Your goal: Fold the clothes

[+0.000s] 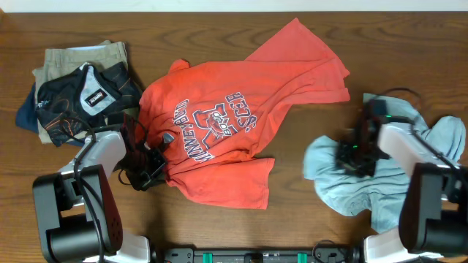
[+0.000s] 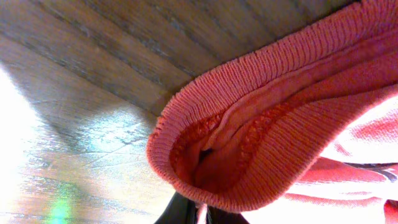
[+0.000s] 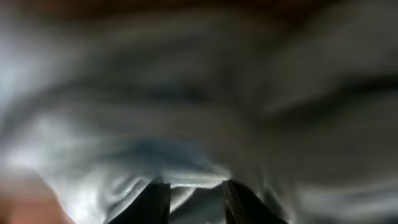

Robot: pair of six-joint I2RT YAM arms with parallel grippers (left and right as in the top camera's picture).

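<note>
Shirt (image 1: 219, 124) is lying crumpled on table (image 1: 292, 219); left gripper (image 1: 155, 162) is pinching its ribbed collar (image 2: 249, 124); right gripper (image 1: 345, 155) is pressing into blue cloth (image 1: 351, 193), grip unclear.

I'm seeing the wooden table (image 1: 219, 230) carrying the coral-red T-shirt (image 1: 219, 139) lying rumpled mid-table, a pile of clothes (image 1: 77, 91) (khaki, black, blue) sitting far left, and a light-blue garment (image 1: 344, 183) lying on the right.

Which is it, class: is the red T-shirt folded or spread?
Spread, rumpled: the red T-shirt lies open on the table, chest lettering showing.
</note>
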